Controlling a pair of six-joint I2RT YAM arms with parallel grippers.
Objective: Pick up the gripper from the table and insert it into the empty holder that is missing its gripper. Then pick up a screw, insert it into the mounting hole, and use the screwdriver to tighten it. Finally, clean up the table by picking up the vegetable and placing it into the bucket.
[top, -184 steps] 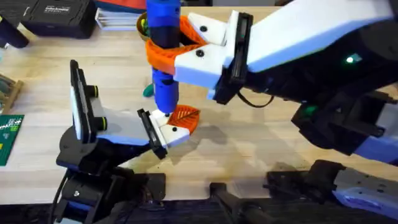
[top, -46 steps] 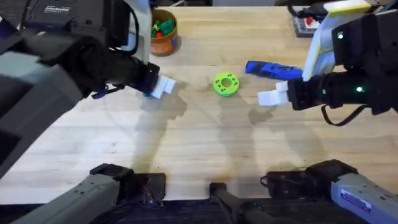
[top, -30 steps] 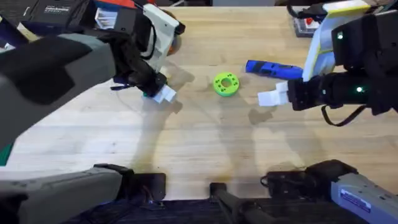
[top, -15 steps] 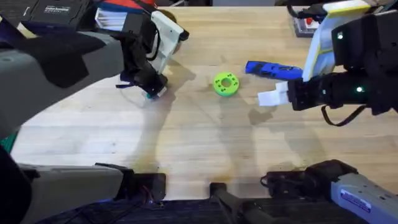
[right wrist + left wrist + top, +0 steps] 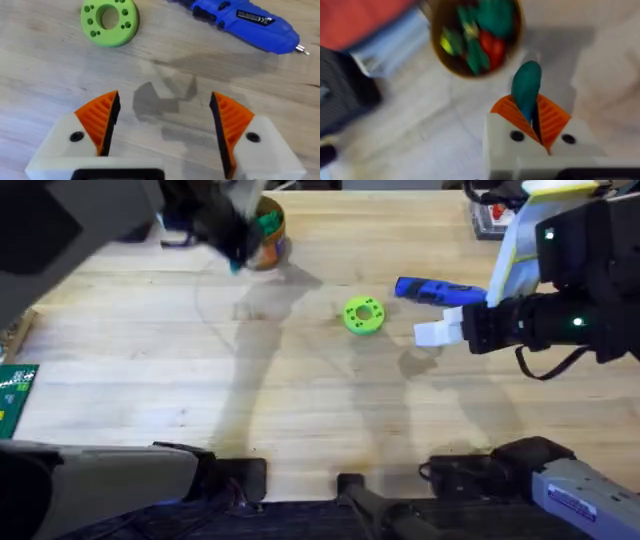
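In the left wrist view my left gripper [image 5: 532,112] is shut on the teal-green vegetable [image 5: 526,91], held just beside the brown bucket [image 5: 436,55] of green and red toy pieces. Overhead, that arm shows large and blurred at the top left, its tip [image 5: 238,252] next to the bucket [image 5: 270,252]. My right gripper [image 5: 165,115] hangs open above bare wood, with the blue screwdriver [image 5: 240,19] lying beyond it. Overhead, the right gripper [image 5: 432,334] sits just below the screwdriver [image 5: 438,291].
A lime-green disc with holes [image 5: 363,315] lies mid-table, also in the right wrist view [image 5: 109,19]. A black case and red and blue items lie to the left of the bucket. A green circuit board [image 5: 12,400] sits at the left edge, a red-buttoned box [image 5: 492,216] at the back right.
My left arm has lifted the vegetable off the table and carried it back and up toward the bucket. The right arm has stayed put.
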